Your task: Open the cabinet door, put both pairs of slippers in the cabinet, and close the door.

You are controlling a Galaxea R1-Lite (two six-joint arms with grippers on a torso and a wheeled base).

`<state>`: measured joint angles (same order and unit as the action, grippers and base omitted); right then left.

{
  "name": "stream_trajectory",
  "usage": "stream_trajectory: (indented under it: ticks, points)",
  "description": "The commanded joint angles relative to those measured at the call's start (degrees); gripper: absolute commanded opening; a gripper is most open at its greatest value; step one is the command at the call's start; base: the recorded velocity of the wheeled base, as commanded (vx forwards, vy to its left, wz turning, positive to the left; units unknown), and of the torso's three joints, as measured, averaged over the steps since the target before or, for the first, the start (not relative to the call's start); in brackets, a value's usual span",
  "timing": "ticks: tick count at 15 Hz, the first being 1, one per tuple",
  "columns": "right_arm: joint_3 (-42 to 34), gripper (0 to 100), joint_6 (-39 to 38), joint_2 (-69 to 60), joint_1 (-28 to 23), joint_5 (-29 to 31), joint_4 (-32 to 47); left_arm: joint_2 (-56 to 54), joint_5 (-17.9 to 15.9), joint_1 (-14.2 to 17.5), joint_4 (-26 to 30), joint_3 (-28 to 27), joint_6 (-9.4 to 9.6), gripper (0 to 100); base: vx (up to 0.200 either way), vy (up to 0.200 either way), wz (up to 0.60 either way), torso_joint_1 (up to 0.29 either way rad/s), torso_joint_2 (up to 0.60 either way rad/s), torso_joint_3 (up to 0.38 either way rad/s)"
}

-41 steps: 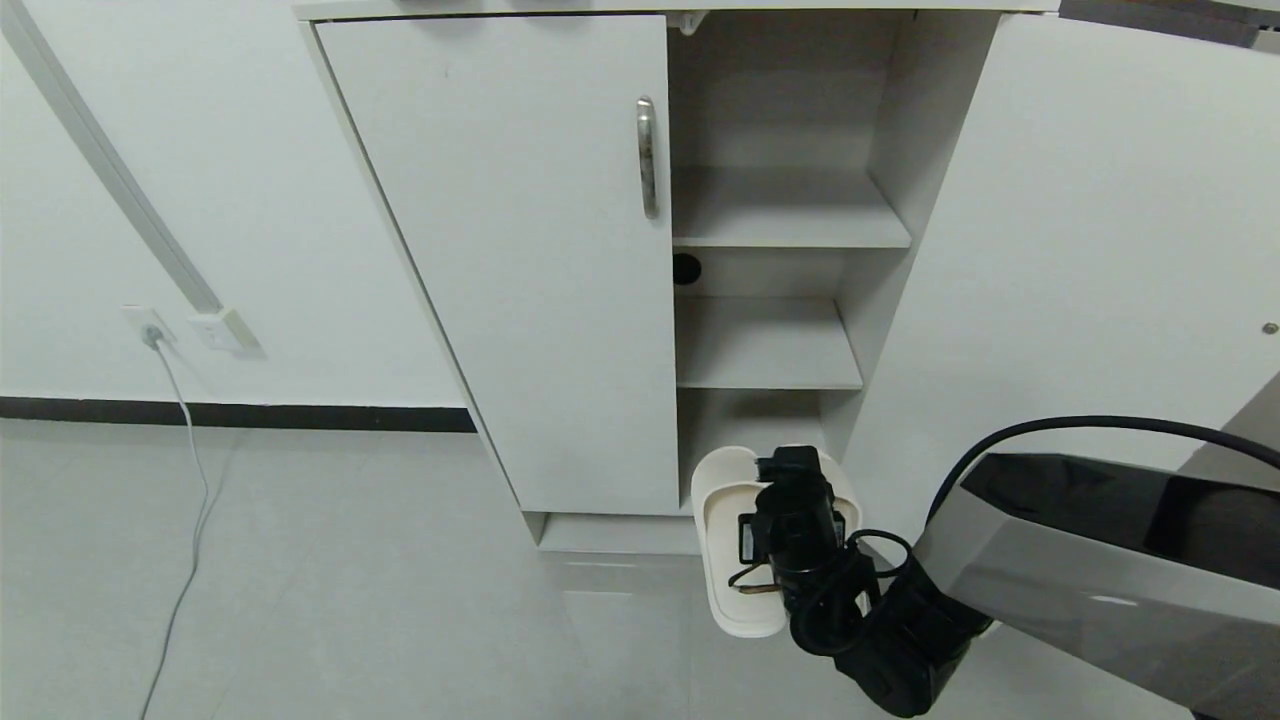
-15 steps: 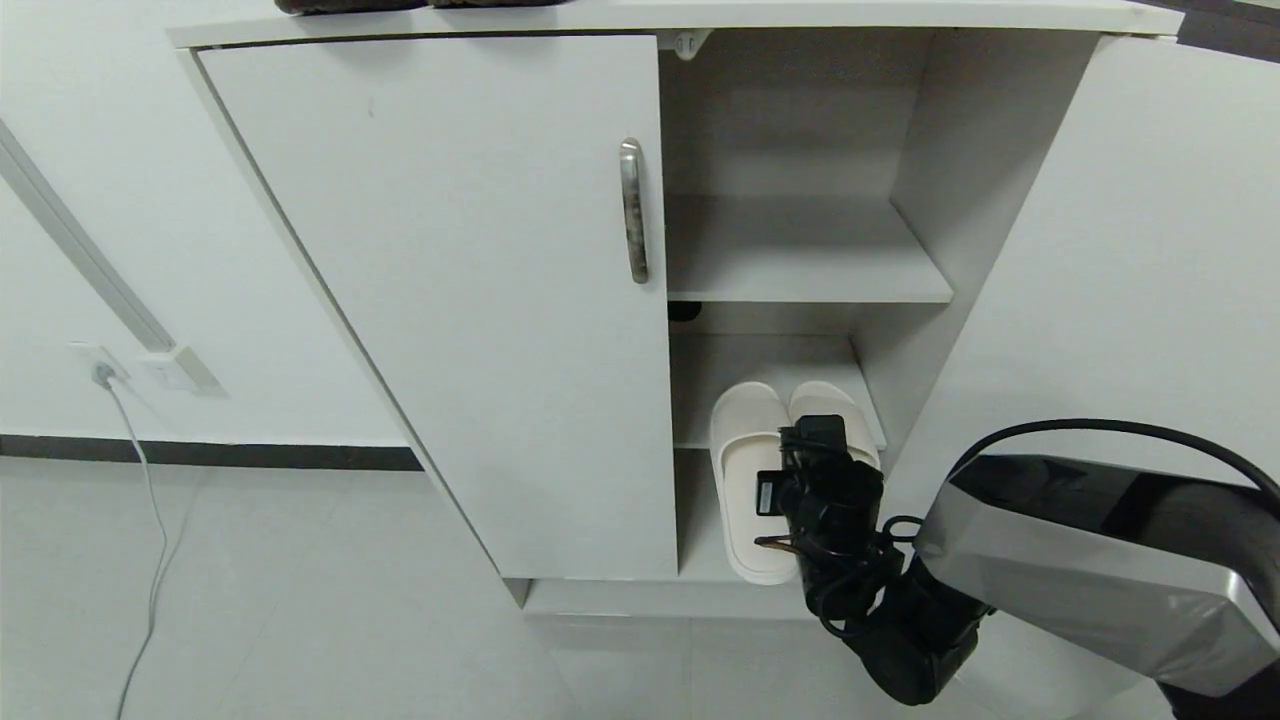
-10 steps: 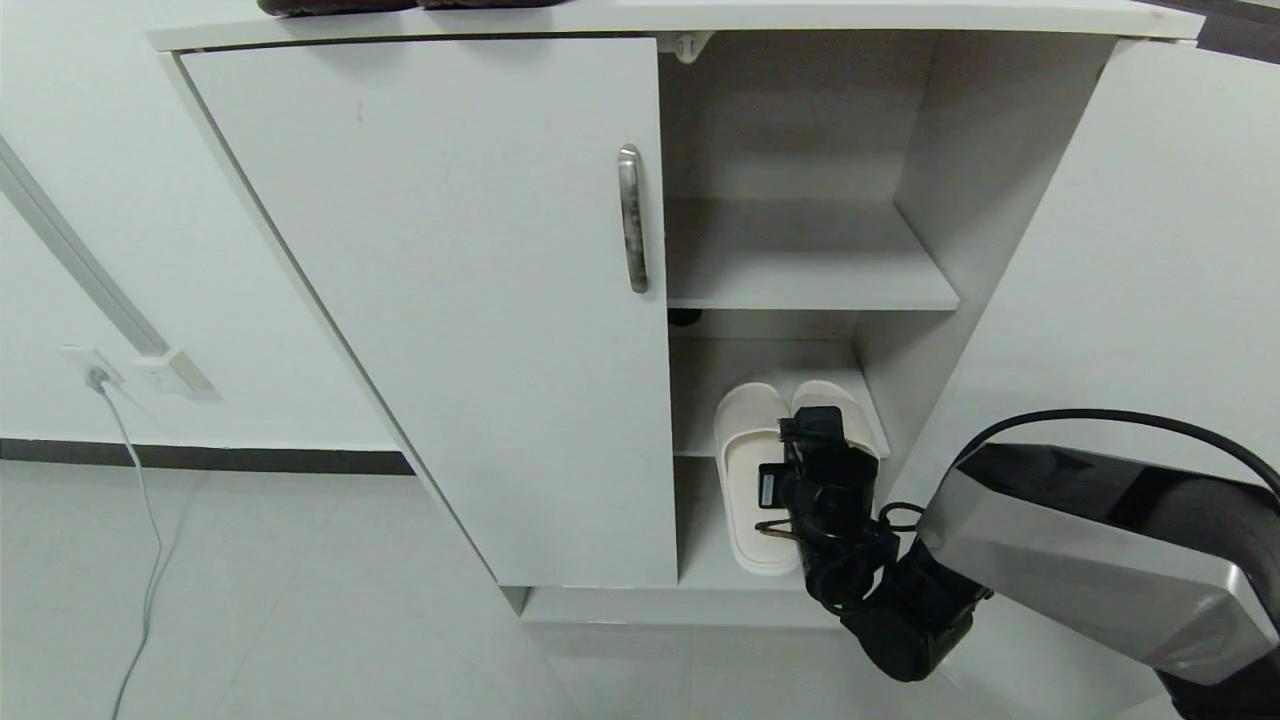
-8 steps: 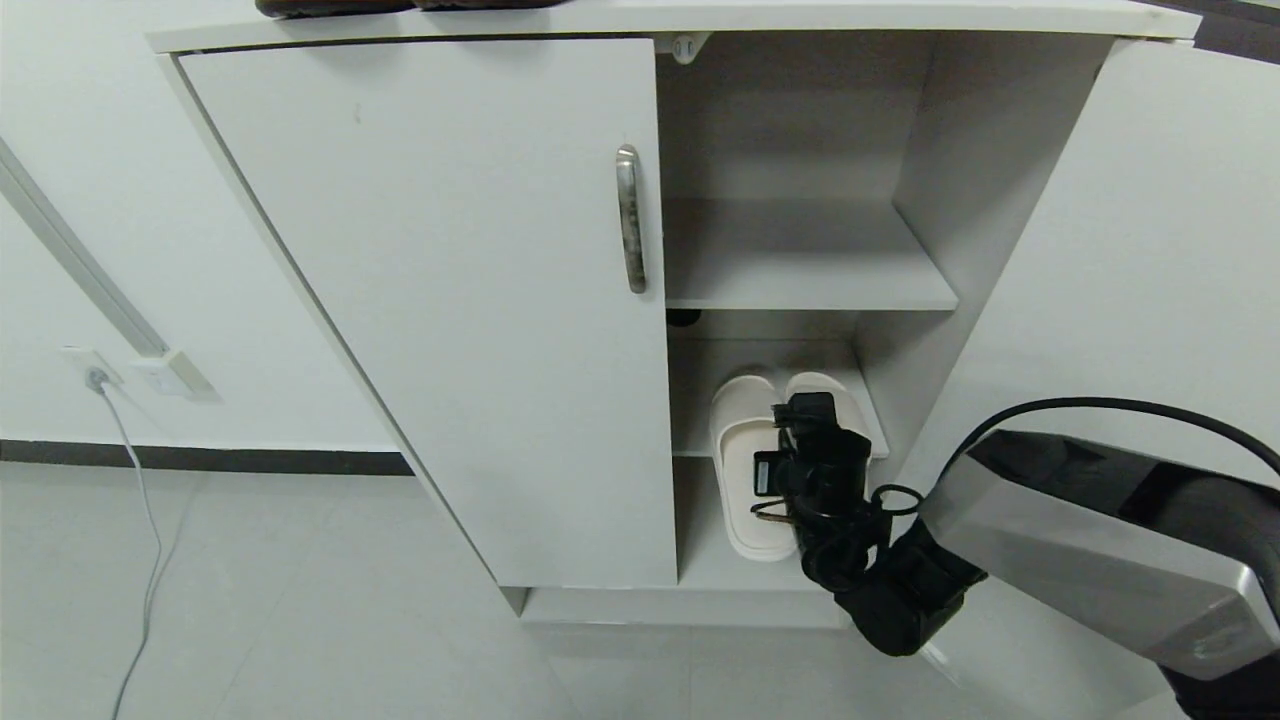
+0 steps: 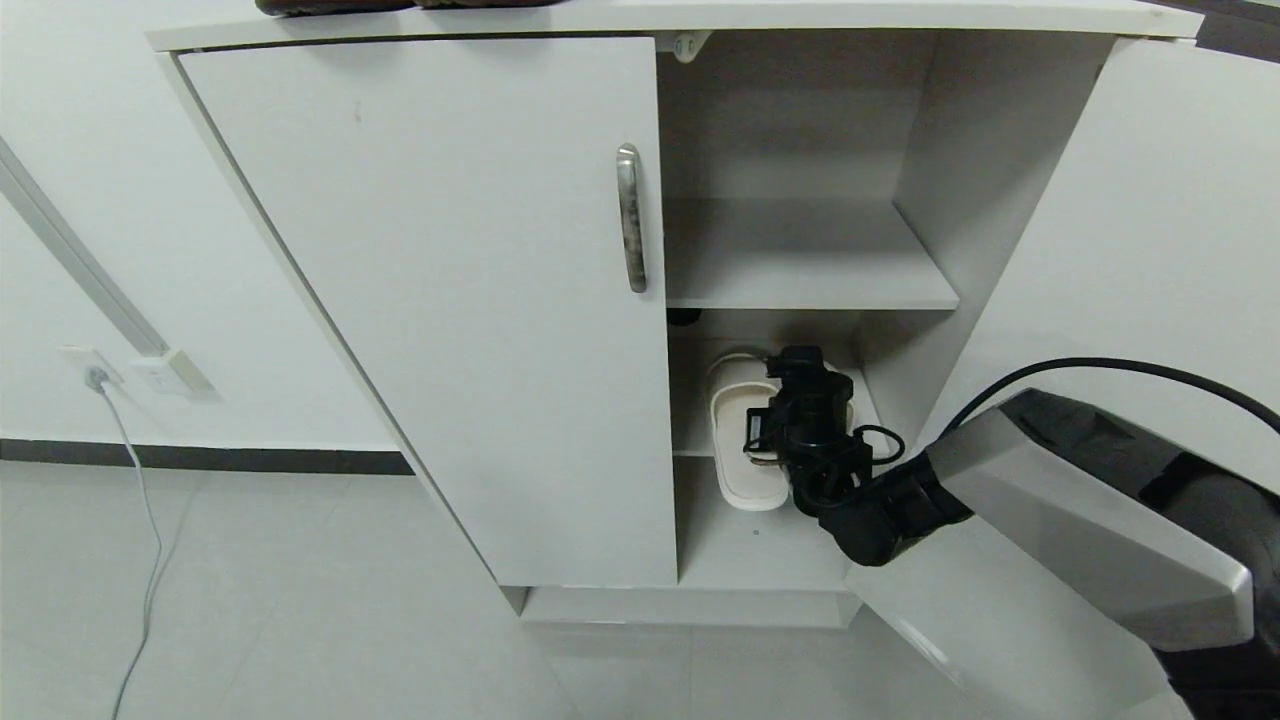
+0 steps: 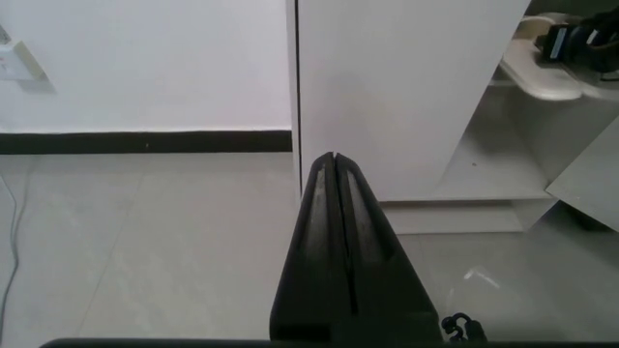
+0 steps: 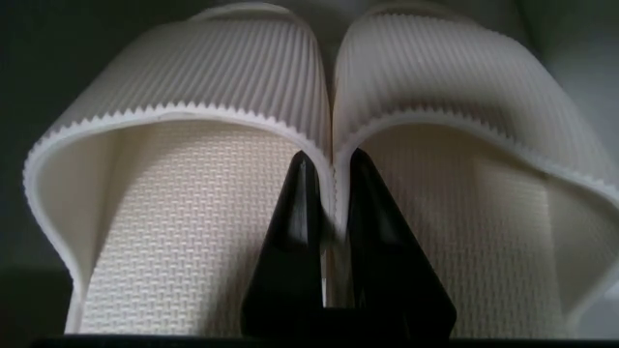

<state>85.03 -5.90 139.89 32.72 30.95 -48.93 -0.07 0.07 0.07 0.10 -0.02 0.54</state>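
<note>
Handling: the pair of cream ribbed foam slippers [image 7: 222,126] is judged light, soft and compliant; best hold is the two touching inner strap walls. Right gripper [image 7: 334,253] is clenched on those walls. The pair sits inside the white cabinet [image 5: 940,180], toes over its middle shelf [image 5: 690,432], heels past the front edge. Left gripper [image 6: 334,217] is closed, empty.

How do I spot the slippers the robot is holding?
Find the white cabinet with its right side open, then look at the second shelf down. The slippers are cream and ribbed, pinched together by the black right gripper, unlike the dark things on top.
</note>
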Motion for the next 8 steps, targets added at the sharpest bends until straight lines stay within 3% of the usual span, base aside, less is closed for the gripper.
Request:
stream_trajectory:
  ticks: [1, 8]
  points:
    - [5.5, 0, 0.0, 2.6, -1.4, -0.1, 2.4, 0.1, 0.0, 0.0, 0.0, 0.0, -0.01, 0, 0.0, 0.0, 0.0, 0.0, 0.0, 0.0]
    - [23.8, 0, 0.4, 9.7, -2.7, -0.7, 12.8, 0.1, 0.1, 0.0, 0.0, 0.0, -0.1, 0, 0.0, 0.0, 0.0, 0.0, 0.0, 0.0]
